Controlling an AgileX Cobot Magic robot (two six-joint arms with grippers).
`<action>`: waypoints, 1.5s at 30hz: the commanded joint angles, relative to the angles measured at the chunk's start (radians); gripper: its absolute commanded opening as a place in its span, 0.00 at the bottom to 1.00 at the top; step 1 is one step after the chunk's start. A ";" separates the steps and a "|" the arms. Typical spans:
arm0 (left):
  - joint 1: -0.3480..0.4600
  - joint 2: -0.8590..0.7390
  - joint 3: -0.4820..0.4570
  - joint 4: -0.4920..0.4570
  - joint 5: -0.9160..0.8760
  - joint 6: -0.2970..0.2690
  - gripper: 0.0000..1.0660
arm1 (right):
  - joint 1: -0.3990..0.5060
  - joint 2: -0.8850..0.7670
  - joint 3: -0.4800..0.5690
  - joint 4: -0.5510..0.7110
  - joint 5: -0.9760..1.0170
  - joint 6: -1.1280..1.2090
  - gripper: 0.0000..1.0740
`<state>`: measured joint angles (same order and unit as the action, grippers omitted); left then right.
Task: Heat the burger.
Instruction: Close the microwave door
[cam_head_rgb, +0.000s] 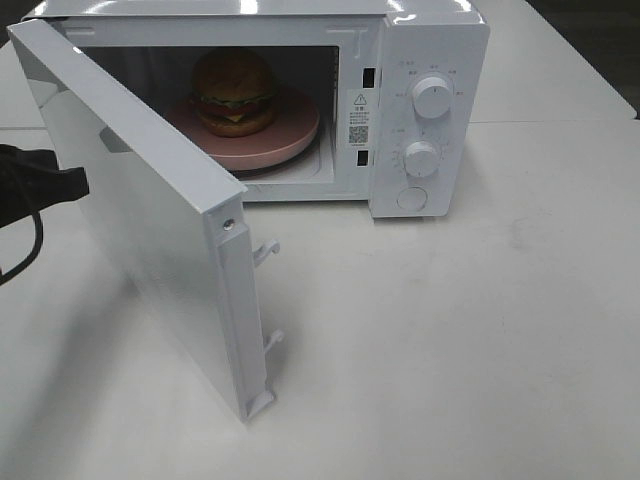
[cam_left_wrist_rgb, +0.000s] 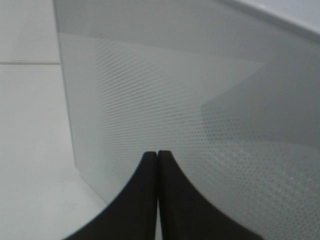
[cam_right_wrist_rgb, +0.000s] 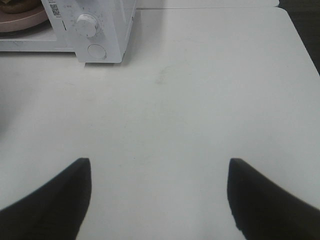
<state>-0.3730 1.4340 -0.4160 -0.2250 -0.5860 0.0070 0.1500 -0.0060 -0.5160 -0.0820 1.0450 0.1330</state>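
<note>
Closure is seen at the left gripper (cam_left_wrist_rgb: 158, 155): its two black fingers (cam_left_wrist_rgb: 140, 200) are pressed flat together, with nothing held between them. Directly ahead of their tips, the dotted outer face of the microwave door (cam_left_wrist_rgb: 200, 100) is seen close up; whether it is touched cannot be told. In the high view the door (cam_head_rgb: 130, 220) is swung wide open, with two latch hooks (cam_head_rgb: 268, 250) shown on its free edge.

Beyond the door from this gripper, the burger (cam_head_rgb: 234, 92) is found inside the open microwave (cam_head_rgb: 430, 40), set upright on a pink plate (cam_head_rgb: 295, 130) and narrower than it. To the right of the cavity, two round knobs (cam_head_rgb: 432, 97) are stacked on the control panel, with a round button (cam_head_rgb: 411, 198) below them.

The right gripper (cam_right_wrist_rgb: 159, 162) is held wide open and empty above the white table (cam_right_wrist_rgb: 200, 100). The microwave's control panel (cam_right_wrist_rgb: 95, 30) is seen well ahead of it and to its left, and an edge of the pink plate (cam_right_wrist_rgb: 20, 20) is glimpsed further left.
</note>
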 joint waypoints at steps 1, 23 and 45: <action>-0.007 0.029 -0.001 0.080 -0.083 -0.077 0.00 | -0.005 -0.026 0.003 -0.001 -0.008 -0.008 0.68; -0.189 0.261 -0.249 0.070 -0.095 -0.061 0.00 | -0.005 -0.026 0.003 -0.001 -0.008 -0.008 0.68; -0.268 0.476 -0.577 -0.004 -0.035 -0.027 0.00 | -0.005 -0.026 0.003 -0.001 -0.008 -0.008 0.68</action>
<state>-0.6420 1.8900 -0.9500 -0.2090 -0.6060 -0.0250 0.1500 -0.0060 -0.5160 -0.0820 1.0450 0.1300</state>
